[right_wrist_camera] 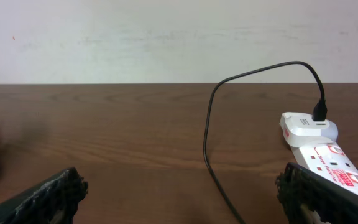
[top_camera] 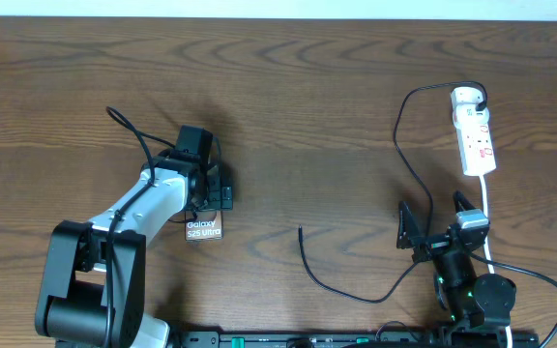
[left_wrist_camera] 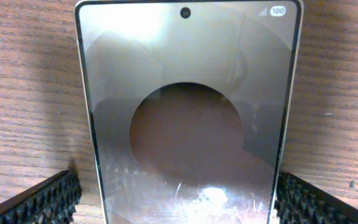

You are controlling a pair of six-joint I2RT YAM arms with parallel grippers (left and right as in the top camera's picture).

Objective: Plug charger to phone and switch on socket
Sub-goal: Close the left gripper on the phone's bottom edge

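Note:
The phone [top_camera: 204, 230] lies flat on the wooden table, its bronze face with the "Galaxy" lettering showing; its far part is hidden under my left gripper [top_camera: 207, 205]. In the left wrist view the phone [left_wrist_camera: 188, 93] fills the frame, and my left gripper [left_wrist_camera: 179, 202] is open with one finger on each side of it, gaps showing. The charger cable [top_camera: 409, 164] runs from the white plug on the socket strip [top_camera: 476, 135] down to a free tip [top_camera: 301, 230]. My right gripper [top_camera: 433, 222] is open and empty, with the cable [right_wrist_camera: 209, 124] and the strip [right_wrist_camera: 331, 158] ahead of it.
The strip's white cord [top_camera: 488, 208] runs down past my right arm. The left arm's own black lead [top_camera: 124, 124] loops above that arm. A pale wall [right_wrist_camera: 166, 37] stands behind the table's far edge.

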